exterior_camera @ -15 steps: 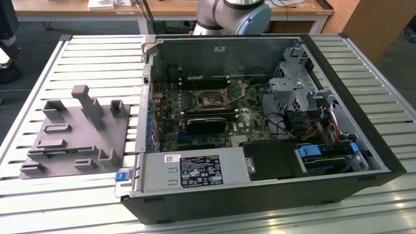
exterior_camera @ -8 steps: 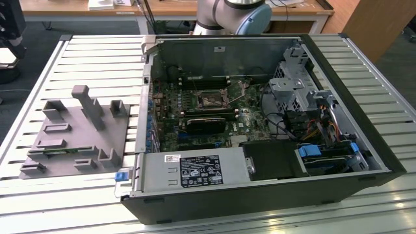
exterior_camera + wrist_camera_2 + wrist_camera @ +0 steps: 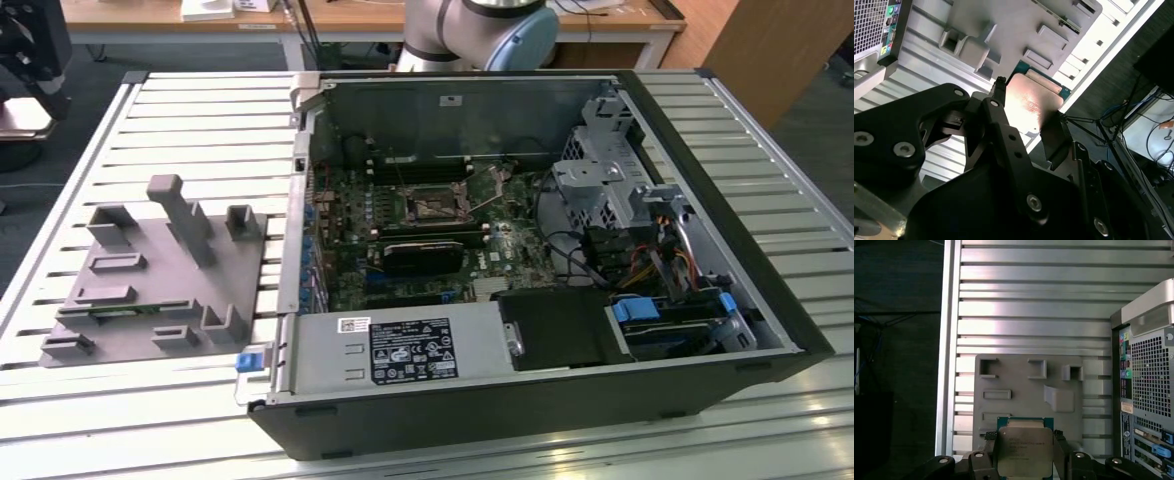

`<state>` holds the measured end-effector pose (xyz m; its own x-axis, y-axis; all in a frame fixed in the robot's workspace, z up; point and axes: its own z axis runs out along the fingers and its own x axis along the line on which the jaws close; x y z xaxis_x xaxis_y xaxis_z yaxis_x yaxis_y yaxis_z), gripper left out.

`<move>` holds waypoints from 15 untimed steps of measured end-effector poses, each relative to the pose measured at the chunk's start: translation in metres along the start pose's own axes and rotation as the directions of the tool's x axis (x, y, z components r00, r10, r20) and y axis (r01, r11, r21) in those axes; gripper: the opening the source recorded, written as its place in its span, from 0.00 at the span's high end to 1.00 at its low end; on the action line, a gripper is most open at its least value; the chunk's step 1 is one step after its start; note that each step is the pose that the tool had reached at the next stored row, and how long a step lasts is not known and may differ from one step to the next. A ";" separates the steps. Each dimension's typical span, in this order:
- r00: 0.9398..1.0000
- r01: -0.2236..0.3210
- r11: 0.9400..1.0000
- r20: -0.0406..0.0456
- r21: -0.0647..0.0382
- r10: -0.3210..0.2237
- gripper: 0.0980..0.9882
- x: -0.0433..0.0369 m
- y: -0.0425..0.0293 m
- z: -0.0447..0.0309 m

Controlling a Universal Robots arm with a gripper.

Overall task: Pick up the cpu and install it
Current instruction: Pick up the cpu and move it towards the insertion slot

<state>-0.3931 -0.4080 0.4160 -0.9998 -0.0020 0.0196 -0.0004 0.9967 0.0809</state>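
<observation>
Cpu [image 3: 1024,452] is being held by its edges in the closed gripper [image 3: 1024,439], over the grey jig [image 3: 1019,382]. Jig and open case [image 3: 454,100] are being carried by the slatted table [image 3: 1029,305], dark floor [image 3: 899,340] around.

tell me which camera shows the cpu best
The first wrist view. There the cpu faces the camera nearly square-on, with its silver top and green rim plain, held in the gripper. The second wrist view shows it tilted, with glare on its top and the fingers covering its edges.

Black tool [image 3: 1024,440] clamped, fingers [image 3: 990,447] pinching cpu [image 3: 1023,452] by opposite edges; silver arm joint [image 3: 474,28], blue cap
</observation>
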 end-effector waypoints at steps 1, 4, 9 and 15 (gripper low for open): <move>1.000 0.000 1.000 0.000 0.000 0.000 0.51 -0.0015 0.0000 -0.0001; 1.000 0.000 1.000 0.000 0.000 0.000 0.51 -0.0049 0.0000 -0.0001; 1.000 0.000 1.000 -0.001 0.000 0.000 0.51 -0.0104 0.0000 -0.0003; 1.000 0.000 1.000 -0.001 0.000 0.000 0.51 -0.0161 0.0000 -0.0004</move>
<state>-0.3770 -0.4080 0.4161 -0.9998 -0.0020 0.0210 -0.0003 0.9967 0.0809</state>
